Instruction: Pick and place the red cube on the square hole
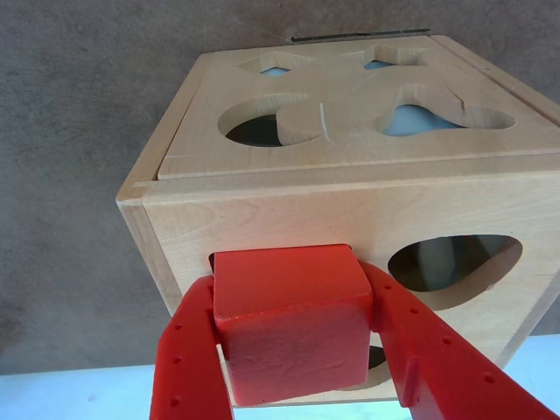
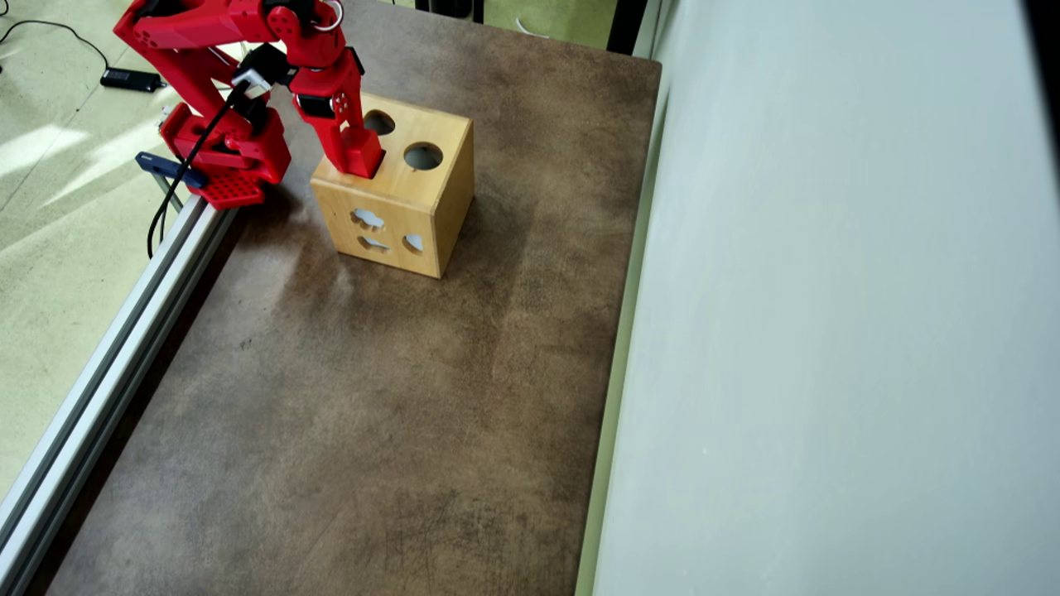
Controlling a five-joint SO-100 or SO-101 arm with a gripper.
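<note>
The red cube [image 1: 293, 319] is clamped between my two red fingers [image 1: 188, 350]. My gripper [image 1: 293, 293] is shut on it and holds it against a face of the light wooden box [image 1: 262, 210]. The cube covers the square hole [image 1: 377, 357], of which only dark slivers show at the cube's edges. I cannot tell how deep the cube sits. In the overhead view the gripper [image 2: 364, 159] points down onto the box's top face [image 2: 414, 186], near its left front corner, with the cube [image 2: 365, 161] at its tip.
The box has other cutouts: a rounded hole [image 1: 455, 262] beside the cube and two round holes [image 2: 423, 156] on top. The arm's base [image 2: 224, 170] stands left of the box. A metal rail [image 2: 108, 348] edges the brown table; a pale wall [image 2: 828, 331] runs along the right.
</note>
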